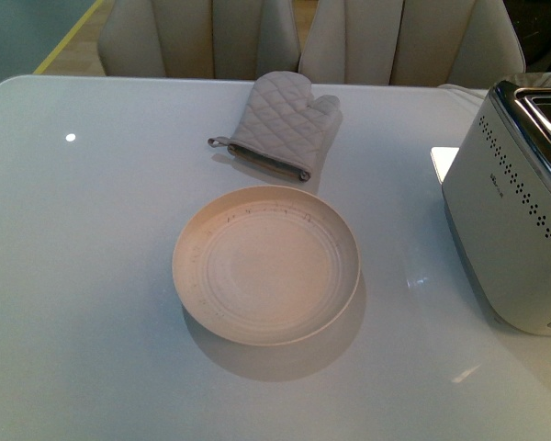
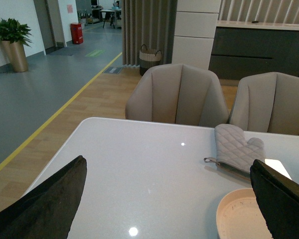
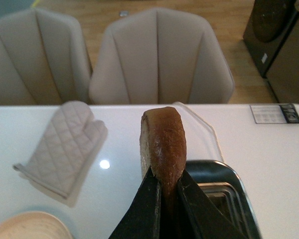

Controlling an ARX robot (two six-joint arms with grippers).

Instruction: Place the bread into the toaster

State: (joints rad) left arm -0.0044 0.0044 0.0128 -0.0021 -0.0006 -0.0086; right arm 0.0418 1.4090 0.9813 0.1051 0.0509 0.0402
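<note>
In the right wrist view my right gripper is shut on the bread, a slice seen edge-on with its brown crust up, held above the table. The toaster's chrome top and dark slots lie just beyond and beside the bread. In the front view the white toaster with black dots stands at the right edge; neither arm shows there. In the left wrist view my left gripper is open and empty above the table, its black fingers wide apart.
A round cream plate sits empty at the table's middle. A quilted grey oven mitt lies behind it. Two beige chairs stand at the far table edge. A flat white card lies next to the toaster.
</note>
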